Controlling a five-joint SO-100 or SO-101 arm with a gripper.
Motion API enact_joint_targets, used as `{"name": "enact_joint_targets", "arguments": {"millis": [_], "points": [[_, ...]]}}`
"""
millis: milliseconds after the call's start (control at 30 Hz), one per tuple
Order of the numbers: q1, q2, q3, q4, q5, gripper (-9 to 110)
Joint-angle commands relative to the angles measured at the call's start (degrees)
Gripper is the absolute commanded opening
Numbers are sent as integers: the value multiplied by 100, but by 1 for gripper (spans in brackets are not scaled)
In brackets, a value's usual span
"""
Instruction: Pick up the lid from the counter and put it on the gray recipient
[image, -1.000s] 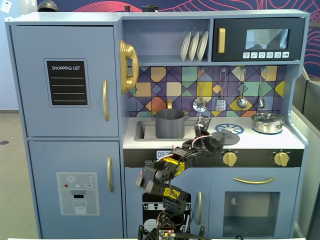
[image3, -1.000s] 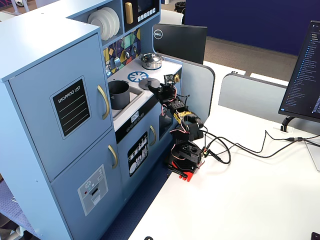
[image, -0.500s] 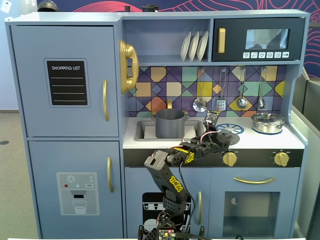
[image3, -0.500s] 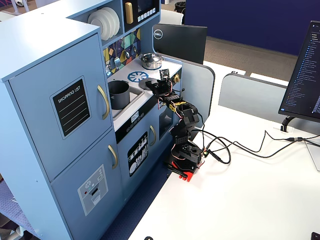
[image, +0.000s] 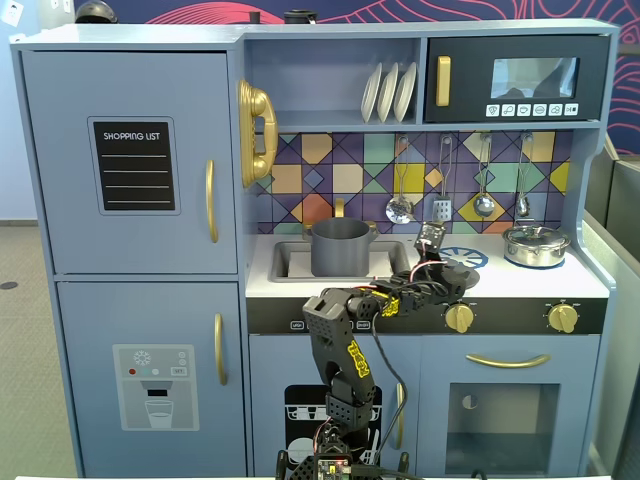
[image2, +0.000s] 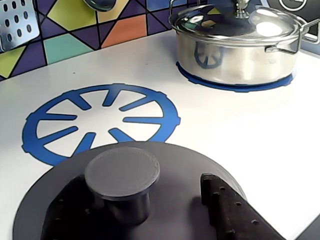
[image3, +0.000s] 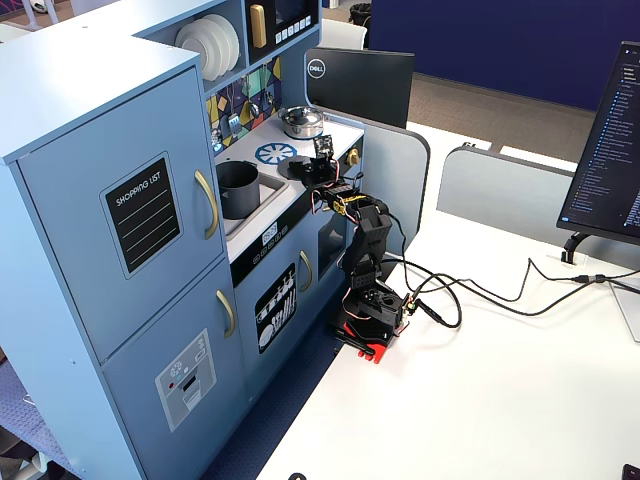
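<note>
I'm on the grasp step — my jaws (image2: 142, 210) stand wide, straddling the knob of the lid (image2: 170, 167), which lies flat on the bench (image2: 240, 130) near the burner ring (image2: 100, 120). Next: pinch the knob, lift, then carry it left to the gray recipient (image: 340, 248).
</note>
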Motion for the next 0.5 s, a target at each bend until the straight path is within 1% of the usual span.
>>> {"name": "enact_joint_targets", "arguments": {"millis": [0, 233, 400, 467], "points": [[-132, -88, -554, -220, -88, 17], [-272, -378, -642, -264, -149, 12], [-422, -527, -650, -308, -246, 1], [-466, -571, -650, -352, -255, 0]]}}
